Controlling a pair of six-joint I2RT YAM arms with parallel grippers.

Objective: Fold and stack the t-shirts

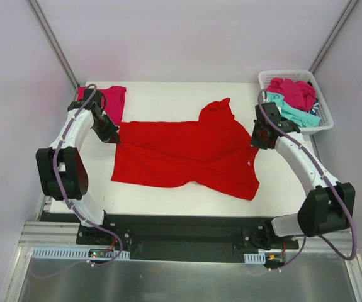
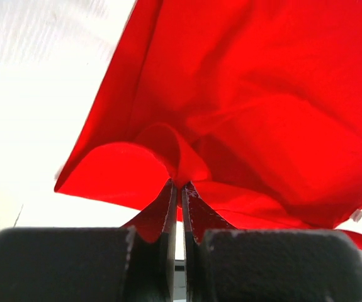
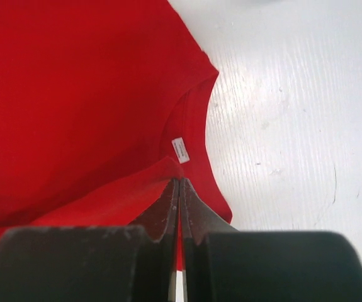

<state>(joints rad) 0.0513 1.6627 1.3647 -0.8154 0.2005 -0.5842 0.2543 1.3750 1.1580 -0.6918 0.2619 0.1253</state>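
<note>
basket (image 1: 324, 108): white plastic lattice, back right corner | table (image 1: 168, 94): white

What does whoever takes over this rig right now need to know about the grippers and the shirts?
Left gripper: shut, pinching the left edge of the red t-shirt.
Right gripper: shut on the same shirt beside its collar.
The red t-shirt lies spread and wrinkled on the white table.
A magenta-pink t-shirt sits at the far-left corner, seemingly folded.
White basket, far right, holds a magenta shirt and a teal shirt, unfolded.
To do: fold the red one, stack it, then the basket's shirts.
</note>
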